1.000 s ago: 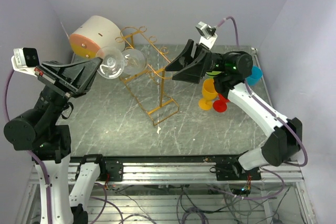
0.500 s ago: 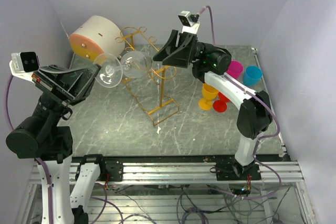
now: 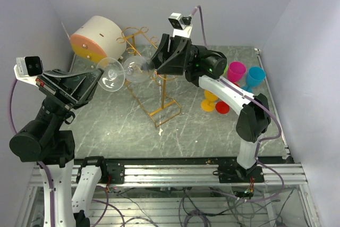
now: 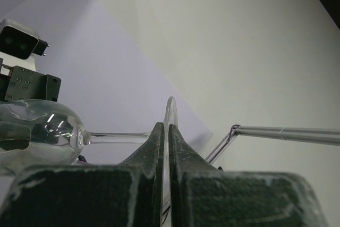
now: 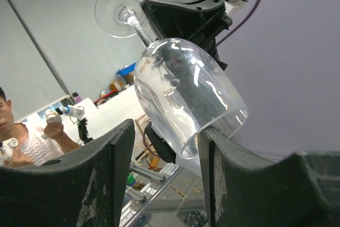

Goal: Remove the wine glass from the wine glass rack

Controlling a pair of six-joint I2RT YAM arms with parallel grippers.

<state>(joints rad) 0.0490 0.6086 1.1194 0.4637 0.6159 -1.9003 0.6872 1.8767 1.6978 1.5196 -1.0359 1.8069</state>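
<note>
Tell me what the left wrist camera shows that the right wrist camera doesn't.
Only the left wrist: the wine glass with its foot seen edge-on, and a thin metal rod on the right. Only the right wrist: the right gripper open, its fingers framing the bowl, and a person in the background. Both: the glass's stem and bowl, with the left gripper shut on its foot.

The clear wine glass [image 3: 136, 69] hangs on its side in the air, stem tilted, bowl toward the wine glass rack [image 3: 161, 90] and round foot pointing away to the rack's left. The rack, a thin gold wire frame with curled loop ends, stands on slanted legs.
</note>
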